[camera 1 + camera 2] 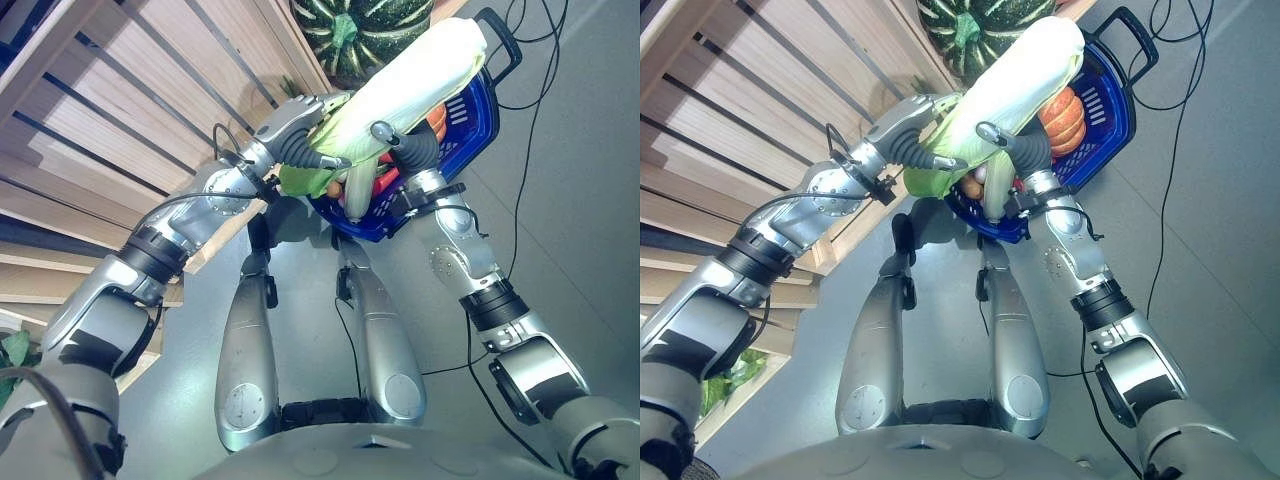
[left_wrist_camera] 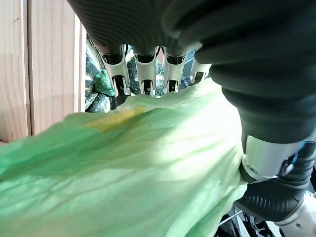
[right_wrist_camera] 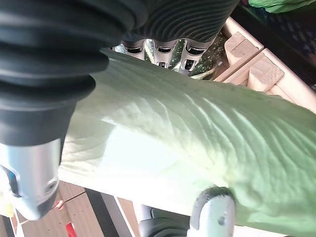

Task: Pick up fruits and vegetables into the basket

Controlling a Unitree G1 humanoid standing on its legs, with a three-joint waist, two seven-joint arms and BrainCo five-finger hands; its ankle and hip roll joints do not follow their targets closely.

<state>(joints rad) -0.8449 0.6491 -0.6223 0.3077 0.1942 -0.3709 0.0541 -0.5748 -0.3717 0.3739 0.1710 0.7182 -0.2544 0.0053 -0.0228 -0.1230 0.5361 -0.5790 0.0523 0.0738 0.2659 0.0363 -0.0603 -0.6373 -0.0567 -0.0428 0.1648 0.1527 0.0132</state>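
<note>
Long pale green cabbage (image 1: pixel 420 75) held up between both hands, lying slantwise over the blue basket (image 1: pixel 470 125), leafy end low by the left hand, pale stalk end high past the right. Left hand (image 1: pixel 305 140) clasped on the leafy end, fingers (image 2: pixel 148 81) curled over the far side of the leaves. Right hand (image 1: pixel 405 145) pressed against the near side of the middle, fingers (image 3: pixel 160 52) spread open over the top of the ribbed leaves, thumb under it. Just beyond the right hand, inside the basket, an orange pumpkin (image 1: pixel 1065 115) and other small produce, too hidden to name. Past both hands, a dark green striped squash (image 1: pixel 365 30) beside the basket. To the left hand's outer side, a slatted wooden shelf (image 1: pixel 120 110).
</note>
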